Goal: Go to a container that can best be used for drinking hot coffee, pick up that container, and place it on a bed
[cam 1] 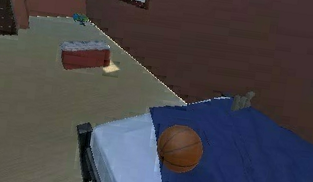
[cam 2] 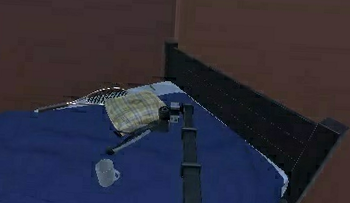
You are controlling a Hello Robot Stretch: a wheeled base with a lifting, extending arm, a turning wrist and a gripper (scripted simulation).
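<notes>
Tool (cam 2: 121, 147) dark and thin-fingered, pale cylindrical mug (cam 2: 107, 171) nearby, smooth blue bed (cam 2: 40, 153)

Dark square arm (cam 2: 188, 175) extended, rising from the arm side view's bottom edge to a point just right of the hand (cam 2: 121, 145). Two small white wrist markers (cam 2: 168, 113) sit immediately right of the hand's body. Thin fingers (cam 2: 133, 139) slant down-left. Can't tell whether the hand holds anything.
</notes>
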